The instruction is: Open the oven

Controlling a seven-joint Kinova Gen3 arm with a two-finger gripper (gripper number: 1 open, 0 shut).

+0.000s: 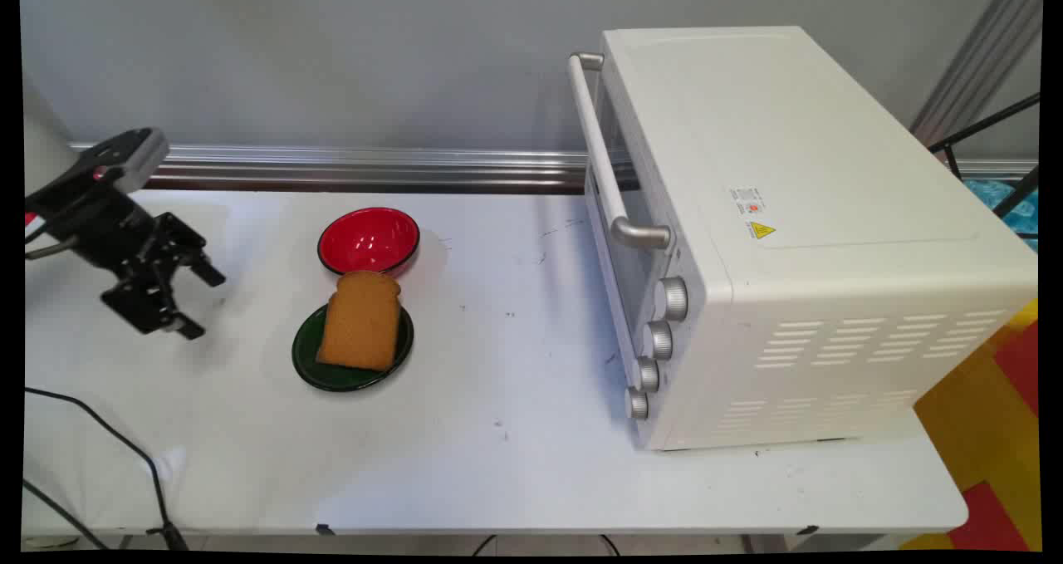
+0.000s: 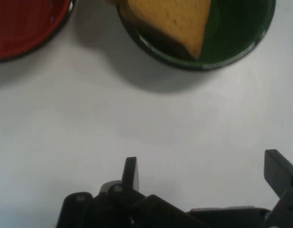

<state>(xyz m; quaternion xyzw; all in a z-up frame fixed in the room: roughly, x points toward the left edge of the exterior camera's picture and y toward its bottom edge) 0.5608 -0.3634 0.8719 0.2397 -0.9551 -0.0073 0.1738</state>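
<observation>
Bread slice (image 1: 360, 321) lies on a green plate (image 1: 309, 366), with a red bowl (image 1: 369, 241) just behind it, as my gripper (image 1: 196, 299) hangs above the white table (image 1: 498, 431) to their left. My fingers (image 2: 130, 172) stand wide apart, holding nothing. A white toaster oven (image 1: 797, 240) sits well apart on the right, its door closed. By my reading, nothing has been gripped: the slice looks untouched and the bowl empty.
</observation>
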